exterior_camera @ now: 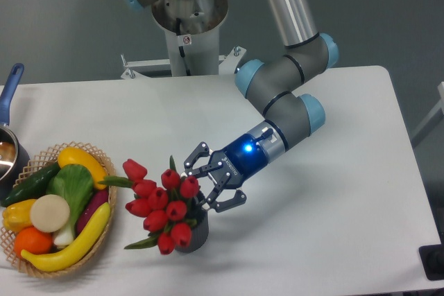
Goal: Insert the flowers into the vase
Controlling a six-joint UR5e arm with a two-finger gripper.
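The flowers (161,204), a bunch of red closed tulips with narrow green leaves, stand with their stems in the vase (193,235) and lean out to the left over its rim. Only the right part of the dark grey vase shows; the blooms hide its mouth. My gripper (214,180) is just right of the bunch, above the vase, with its fingers spread open. Both fingers point left, toward the tulips. Nothing is held between them.
A wicker basket (109,186) of vegetables and fruit sits at the left, close to the leaning tulips. A pot with a blue handle (10,88) is at the far left edge. The metal robot base column (189,19) stands behind the table.
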